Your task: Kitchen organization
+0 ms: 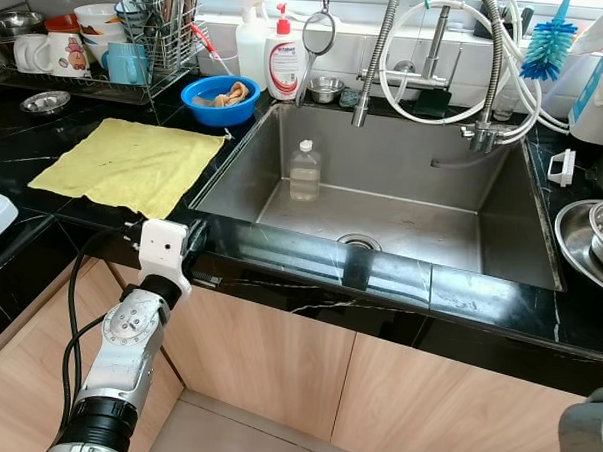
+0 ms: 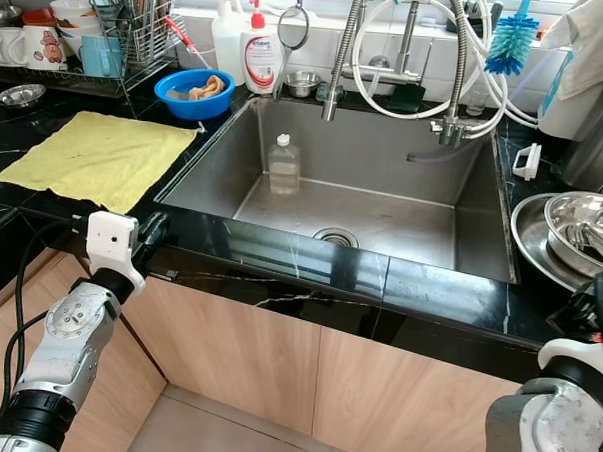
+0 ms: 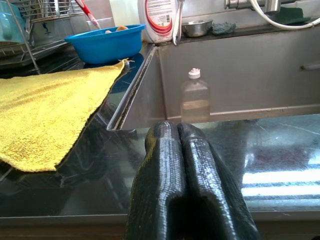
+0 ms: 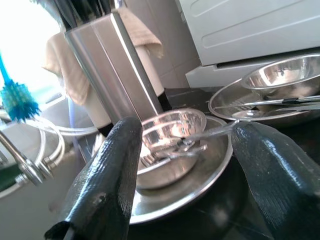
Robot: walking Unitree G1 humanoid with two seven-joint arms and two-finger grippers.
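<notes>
A black marble counter (image 1: 499, 295) with pale veins runs across the scene above light wooden cabinet fronts (image 1: 275, 365). Set into it is a large rectangular stainless steel sink (image 1: 404, 180), its round drain (image 1: 358, 242) near the front wall. On the counter's left part, beside the sink's left rim, lies a flat yellow cloth (image 1: 124, 163) with one corner reaching toward the sink's back left corner. At the counter's back left edge stands a wire dish rack (image 1: 99, 47) holding mugs, bowls and utensils. On the counter's right edge sits a wide shallow steel plate (image 2: 526, 231) carrying a round steel bowl (image 2: 582, 223) with metal utensils in it; the right wrist view shows a tall steel canister (image 4: 112, 65) behind them.

A round blue plastic bowl (image 1: 220, 100) sits at the sink's back left corner, with a white soap bottle with a red pump (image 1: 285, 60) and a white spray bottle (image 1: 252, 39) just behind it. A coiled steel spring faucet (image 1: 374, 59) hangs over the sink's back rim, and a blue bottle brush (image 1: 547, 47) stands further right.

A small clear plastic bottle with a white cap (image 1: 305, 172) stands upright inside the sink, near its left wall.

The left gripper (image 3: 178, 131) rests at the counter's front edge by the sink's front left corner, its fingers pressed together and empty. The right gripper (image 4: 185, 150) hovers low near the steel plate, fingers spread wide apart, holding nothing.
</notes>
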